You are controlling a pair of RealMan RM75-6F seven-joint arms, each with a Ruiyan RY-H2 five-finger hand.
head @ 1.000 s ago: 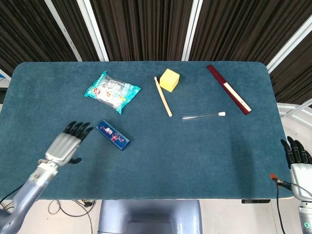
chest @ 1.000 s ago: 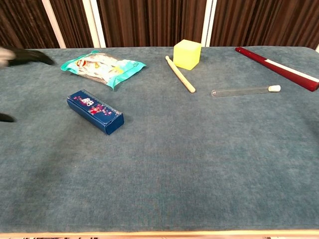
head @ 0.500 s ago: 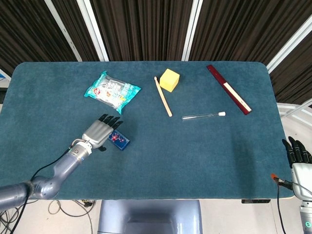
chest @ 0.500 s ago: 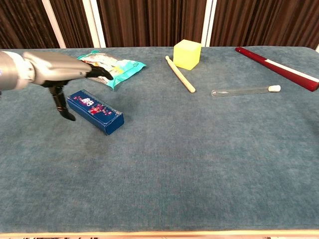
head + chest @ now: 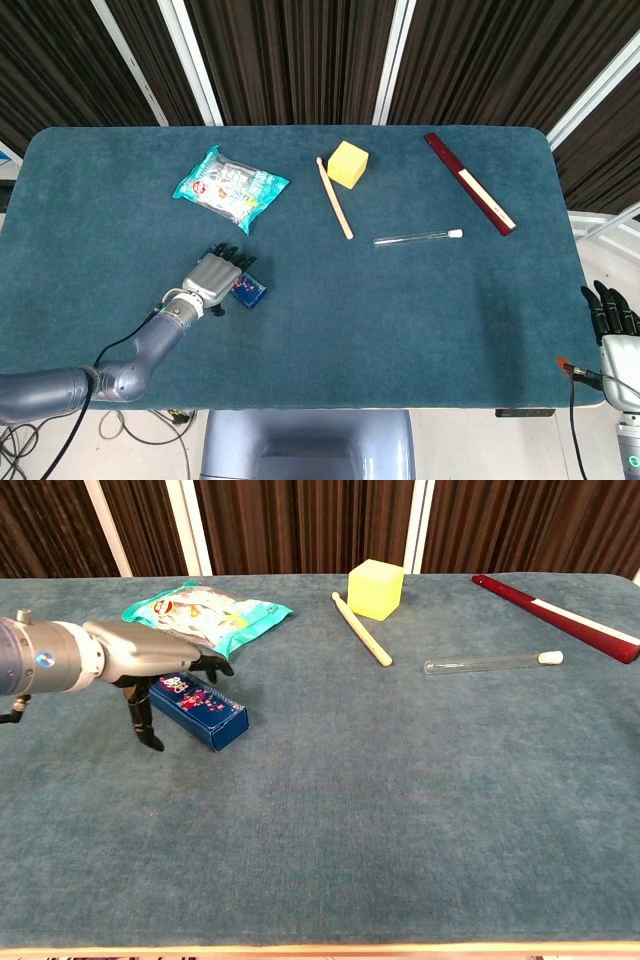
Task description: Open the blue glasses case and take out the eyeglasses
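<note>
On the tabletop (image 5: 400,320), the glasses case (image 5: 208,708) lies in the left part, nearer the front edge than the other things. The left hand (image 5: 150,655) is above the case's left end, with its fingers (image 5: 212,664) over the top and the thumb reaching down on the near side. Behind the case, toward the far edge, lies the snack packet (image 5: 230,187). To the right of the packet lies the wooden stick (image 5: 334,197), and the cube (image 5: 348,164) sits just beside the stick's far end. Further right lies the test tube (image 5: 418,237), and the long flat box (image 5: 469,183) lies behind it, near the far right corner. The right hand (image 5: 612,320) is off the tabletop's right edge, well apart from everything.
</note>
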